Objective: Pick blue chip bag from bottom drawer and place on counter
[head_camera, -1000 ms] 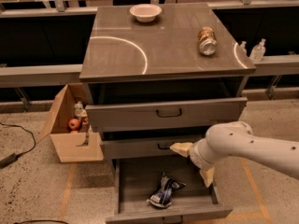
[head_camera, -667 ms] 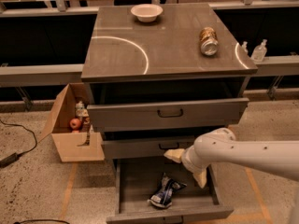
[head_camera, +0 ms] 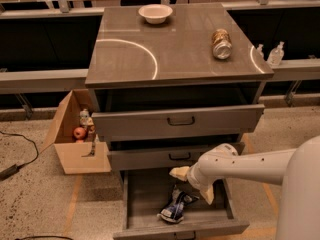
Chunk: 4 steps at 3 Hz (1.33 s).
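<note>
The blue chip bag, crumpled dark-blue and white foil, lies on the floor of the open bottom drawer, near its front. My gripper hangs over the drawer just above and right of the bag, its two tan fingers spread open with nothing between them. The white arm reaches in from the lower right. The counter is the glossy grey-brown cabinet top with white arc lines.
A white bowl and a tan can on its side sit on the counter. The two upper drawers are pulled partly out above the gripper. An open cardboard box with small items stands left of the cabinet. Bottles stand at right.
The arm has swung left and lower over the bottom drawer, bringing the gripper closer to the bag. The bag has not moved.
</note>
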Tool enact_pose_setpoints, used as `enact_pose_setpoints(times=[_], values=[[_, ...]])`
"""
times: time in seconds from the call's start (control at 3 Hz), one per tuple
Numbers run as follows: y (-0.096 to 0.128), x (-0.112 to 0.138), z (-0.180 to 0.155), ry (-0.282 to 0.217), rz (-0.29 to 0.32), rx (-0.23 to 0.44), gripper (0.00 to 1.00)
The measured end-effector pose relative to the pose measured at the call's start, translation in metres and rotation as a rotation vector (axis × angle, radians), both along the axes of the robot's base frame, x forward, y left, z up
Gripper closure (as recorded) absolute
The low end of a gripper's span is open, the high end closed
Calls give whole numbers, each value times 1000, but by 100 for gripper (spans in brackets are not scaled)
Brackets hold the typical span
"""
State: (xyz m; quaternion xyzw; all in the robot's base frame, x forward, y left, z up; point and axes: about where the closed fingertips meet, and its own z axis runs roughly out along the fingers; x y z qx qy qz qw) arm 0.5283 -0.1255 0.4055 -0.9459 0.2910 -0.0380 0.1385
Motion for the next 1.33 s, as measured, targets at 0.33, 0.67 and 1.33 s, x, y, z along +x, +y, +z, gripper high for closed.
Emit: enact_pose_setpoints(times=[0.33,0.67,1.33], values=[[-3,-5,-33,17,0,40,0],[2,0,-73,-1,69,72,0],[14,25,-152,-73,214,75,0]])
